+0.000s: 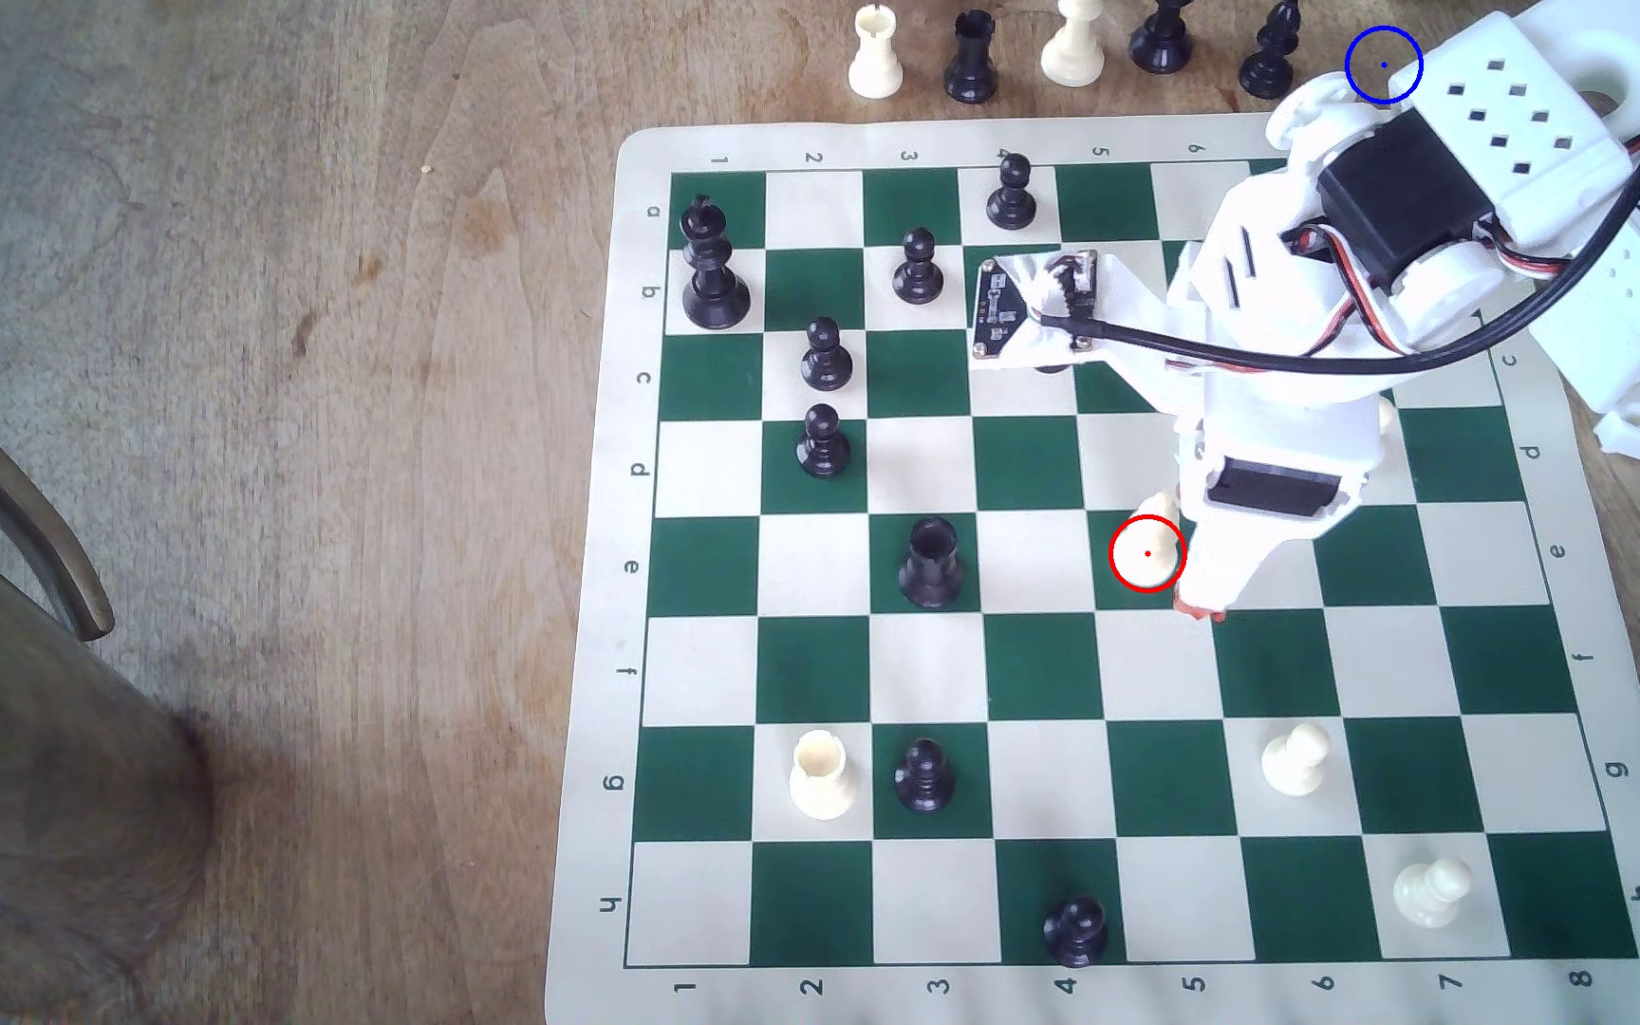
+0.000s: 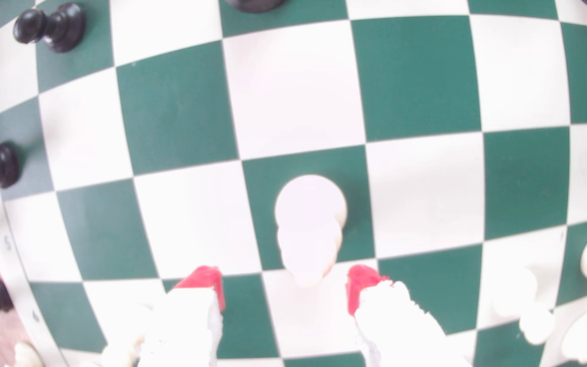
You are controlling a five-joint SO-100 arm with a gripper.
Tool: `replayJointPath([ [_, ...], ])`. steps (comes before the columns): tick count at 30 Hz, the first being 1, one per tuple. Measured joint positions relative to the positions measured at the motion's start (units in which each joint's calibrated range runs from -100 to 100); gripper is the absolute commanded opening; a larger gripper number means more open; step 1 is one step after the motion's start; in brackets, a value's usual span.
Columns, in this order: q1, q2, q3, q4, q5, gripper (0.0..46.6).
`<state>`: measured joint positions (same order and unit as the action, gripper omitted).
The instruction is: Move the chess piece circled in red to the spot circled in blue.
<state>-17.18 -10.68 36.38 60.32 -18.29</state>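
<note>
The chess piece (image 1: 1155,537), a small cream pawn ringed in red, stands upright on a green square of the board (image 1: 1043,680) near its middle. My gripper (image 1: 1201,603) hangs just beside it on the exterior view's right, low over the board. In the wrist view the pawn (image 2: 308,218) stands just beyond my two red fingertips (image 2: 204,282), in line with the gap between them. The gripper (image 2: 283,287) is open and holds nothing. The spot (image 1: 1375,51), a blue ring on brown wood, lies off the board's far edge, partly covered by my arm.
Black pawns (image 1: 826,355), a black king (image 1: 713,266) and a black rook (image 1: 931,562) stand on the exterior view's left half of the board. Cream pieces (image 1: 1294,759) stand toward the near right. Captured pieces (image 1: 1072,44) line the far edge. A chair (image 1: 27,552) is at the left.
</note>
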Motion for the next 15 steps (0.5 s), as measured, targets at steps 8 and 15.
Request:
replayJointPath([
  [8, 0.0, 0.8, 0.2, -2.5, -0.3, 18.9],
  [15, 0.3, 0.8, 0.2, -3.4, -0.4, 17.6],
])
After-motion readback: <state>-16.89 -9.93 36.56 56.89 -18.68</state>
